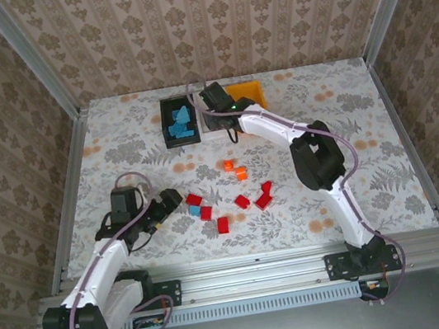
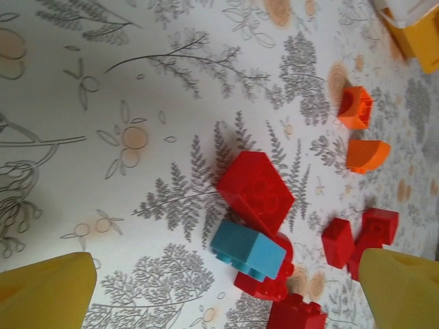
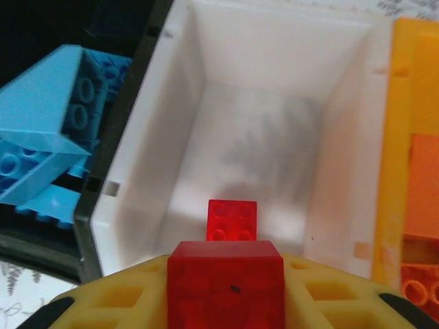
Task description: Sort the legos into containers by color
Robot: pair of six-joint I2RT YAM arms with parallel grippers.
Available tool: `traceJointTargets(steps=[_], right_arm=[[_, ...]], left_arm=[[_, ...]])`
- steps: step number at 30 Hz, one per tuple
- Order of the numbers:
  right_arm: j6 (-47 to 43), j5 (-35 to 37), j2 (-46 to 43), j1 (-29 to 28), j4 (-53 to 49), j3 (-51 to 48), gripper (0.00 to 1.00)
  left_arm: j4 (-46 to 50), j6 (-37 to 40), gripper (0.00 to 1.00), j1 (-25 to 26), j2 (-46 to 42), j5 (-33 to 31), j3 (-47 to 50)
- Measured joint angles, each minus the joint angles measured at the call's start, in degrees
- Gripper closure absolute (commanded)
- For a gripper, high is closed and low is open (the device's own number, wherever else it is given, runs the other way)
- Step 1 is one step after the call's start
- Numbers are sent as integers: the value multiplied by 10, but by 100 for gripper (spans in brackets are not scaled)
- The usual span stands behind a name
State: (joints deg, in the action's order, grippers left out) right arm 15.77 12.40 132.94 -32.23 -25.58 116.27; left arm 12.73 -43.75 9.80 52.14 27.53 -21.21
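Observation:
My right gripper (image 1: 213, 99) hangs over the white bin (image 3: 171, 110), shut on a red lego (image 3: 225, 288) between its yellow fingers (image 3: 116, 298). A second red lego (image 3: 232, 219) lies on the white bin's floor. Left of it, the black bin (image 1: 166, 123) holds several light blue legos (image 3: 48, 130). On the right, the orange bin (image 3: 401, 103) holds orange legos. My left gripper (image 1: 171, 199) stands open low over the table. Between its fingers (image 2: 48, 291) a light blue lego (image 2: 247, 250) leans on red legos (image 2: 255, 188). Two orange legos (image 2: 357, 108) lie further off.
Several red legos (image 1: 242, 202) are scattered across the middle of the flowered table (image 1: 351, 152), with two orange ones (image 1: 235, 169) behind them. Metal rails and patterned walls close in the table on the left, right and back.

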Motion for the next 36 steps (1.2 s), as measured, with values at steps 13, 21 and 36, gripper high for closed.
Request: traceJointTargets(steps=[13, 21, 36], right_arm=[[-5, -55, 51, 16, -50, 99, 46], [1, -46, -71, 0, -2, -106, 44], [103, -9, -423, -74, 74, -658, 23]], left_arm=[[-42, -6, 0, -1, 23, 51, 0], [-43, -17, 0, -1, -11, 53, 0], [-60, -77, 0, 154, -75, -9, 66]])
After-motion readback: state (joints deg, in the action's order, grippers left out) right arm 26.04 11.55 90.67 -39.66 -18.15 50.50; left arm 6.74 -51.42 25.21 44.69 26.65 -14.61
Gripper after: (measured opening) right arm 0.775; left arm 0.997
